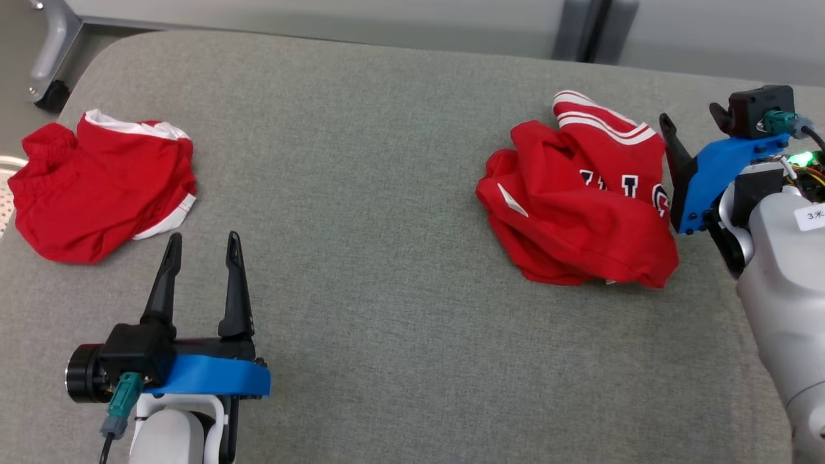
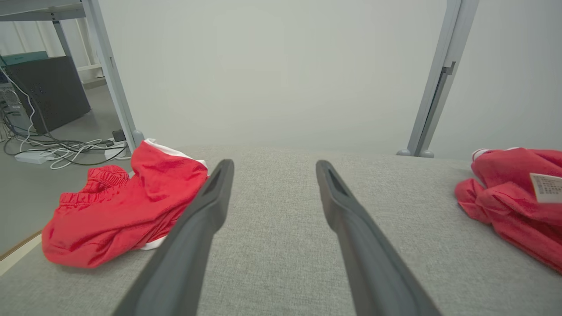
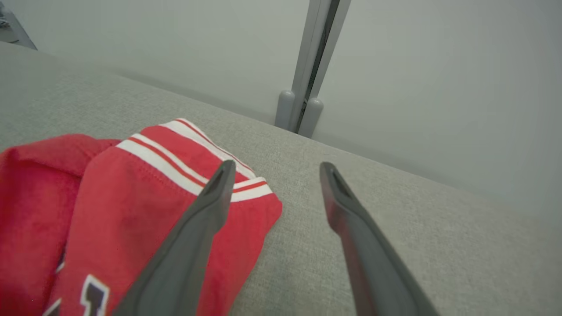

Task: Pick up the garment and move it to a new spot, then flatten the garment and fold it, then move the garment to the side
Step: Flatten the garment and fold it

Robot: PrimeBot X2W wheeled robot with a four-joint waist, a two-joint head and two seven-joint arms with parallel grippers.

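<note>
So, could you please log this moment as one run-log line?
stage: pre-pickup | left gripper: open, empty, near red shorts | right gripper: open, empty, by crumpled red jersey | surface: grey cushion

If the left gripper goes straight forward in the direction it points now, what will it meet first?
Probably nothing: the way ahead of the left gripper looks free over the grey cushion. The red shorts lie left of that line, though the clearance is hard to judge.

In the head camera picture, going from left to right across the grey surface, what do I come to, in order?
red shorts → left gripper → red jersey → right gripper
</note>
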